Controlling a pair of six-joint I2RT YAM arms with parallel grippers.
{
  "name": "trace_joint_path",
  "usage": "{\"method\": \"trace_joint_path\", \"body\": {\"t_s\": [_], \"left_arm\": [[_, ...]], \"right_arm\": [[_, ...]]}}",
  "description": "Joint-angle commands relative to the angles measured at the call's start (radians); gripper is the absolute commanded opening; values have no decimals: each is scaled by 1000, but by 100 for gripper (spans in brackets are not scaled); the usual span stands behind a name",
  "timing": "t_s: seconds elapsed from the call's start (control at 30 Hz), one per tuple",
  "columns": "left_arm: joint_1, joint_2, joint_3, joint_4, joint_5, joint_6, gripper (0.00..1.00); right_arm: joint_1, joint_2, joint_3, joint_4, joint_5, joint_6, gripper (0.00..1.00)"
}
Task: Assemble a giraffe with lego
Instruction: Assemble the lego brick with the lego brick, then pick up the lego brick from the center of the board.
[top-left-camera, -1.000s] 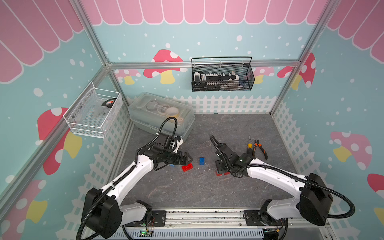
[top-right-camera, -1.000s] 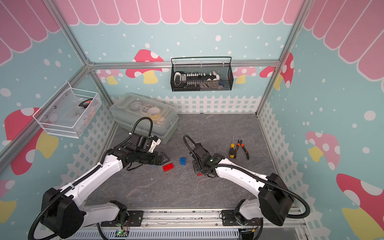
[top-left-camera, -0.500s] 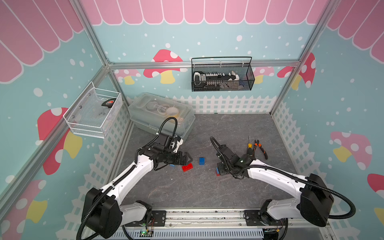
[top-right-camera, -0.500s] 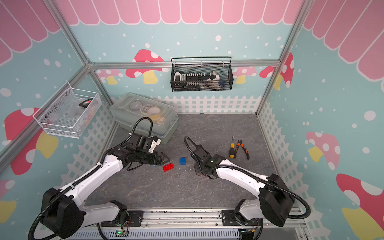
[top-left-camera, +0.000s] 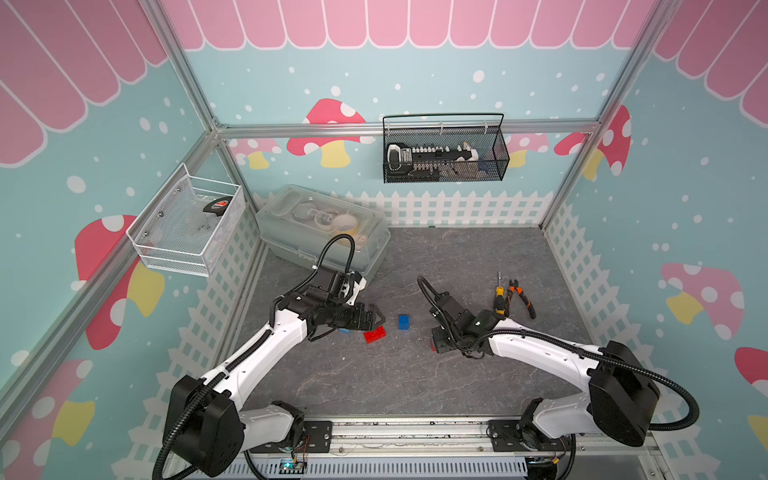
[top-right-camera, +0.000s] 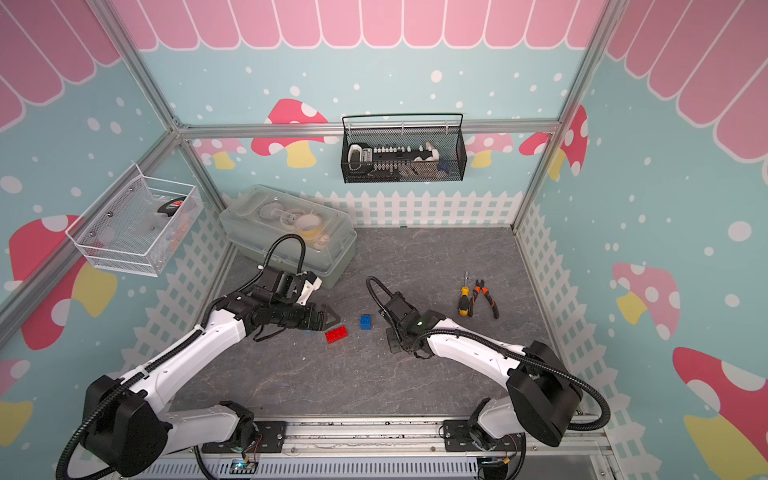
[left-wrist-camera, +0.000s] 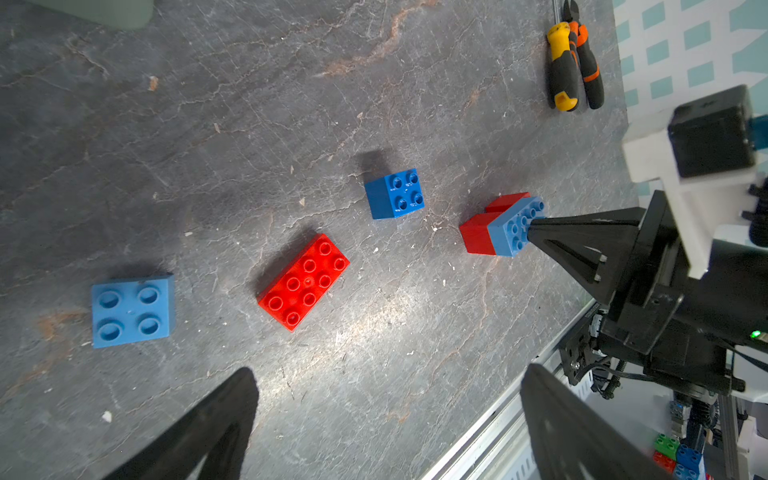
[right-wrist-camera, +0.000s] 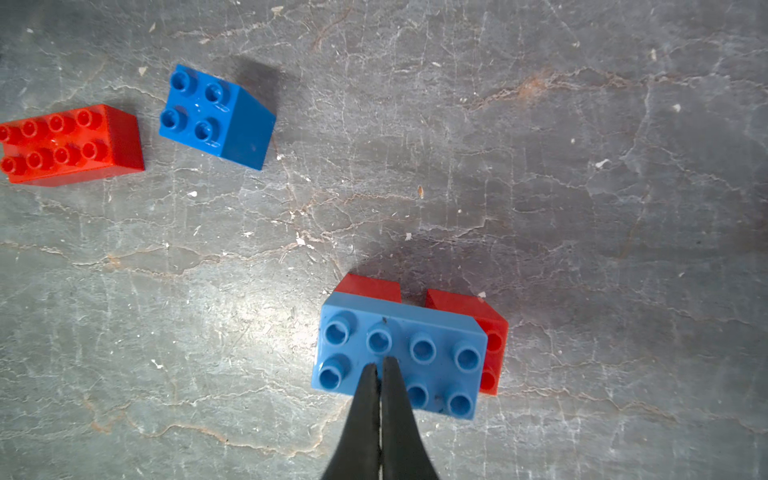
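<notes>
Of the giraffe I see a long light-blue brick (right-wrist-camera: 399, 357) seated on two red bricks (right-wrist-camera: 492, 353), one poking out past its end; it also shows in the left wrist view (left-wrist-camera: 513, 226). My right gripper (right-wrist-camera: 379, 365) is shut, its tips pressed together on the blue brick's studded top, holding nothing. Loose lego lies to its left: a blue square brick (top-left-camera: 403, 321) (right-wrist-camera: 216, 116), a long red brick (top-left-camera: 375, 334) (left-wrist-camera: 303, 281) and a flat light-blue square (left-wrist-camera: 132, 309). My left gripper (top-left-camera: 374, 318) (left-wrist-camera: 386, 374) hovers open above the floor near the red brick, empty.
A screwdriver (top-left-camera: 498, 299) and pliers (top-left-camera: 520, 297) lie behind my right arm. A clear lidded box (top-left-camera: 324, 232) stands behind the left arm. A black mesh basket (top-left-camera: 444, 153) and a white wire basket (top-left-camera: 187, 224) hang on the walls.
My right gripper closed its jaws and settled onto the long blue brick. The left arm and the loose bricks stayed put.
</notes>
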Motion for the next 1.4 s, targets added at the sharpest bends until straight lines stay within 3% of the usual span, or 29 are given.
{"method": "trace_joint_path", "body": {"t_s": [0.0, 0.2, 0.37, 0.53, 0.63, 1.03, 1.37], "left_arm": [[-7, 6, -1, -7, 2, 9, 99], [-8, 1, -1, -7, 4, 7, 99], [-7, 1, 2, -6, -2, -5, 99], [-2, 3, 4, -6, 1, -9, 99], [9, -1, 2, -6, -10, -15, 99], [105, 7, 3, -9, -31, -45, 98], [130, -14, 4, -18, -84, -46, 97]], "right_arm": [[4, -5, -15, -38, 0, -6, 0], [1, 1, 59, -50, 14, -47, 11], [1, 30, 111, -46, 0, -63, 31], [1, 80, 148, -21, -30, -69, 57], [1, 120, 170, 3, -53, -60, 66], [26, 303, 310, 64, -52, 11, 71], [56, 458, 428, 42, 5, 65, 71]]}}
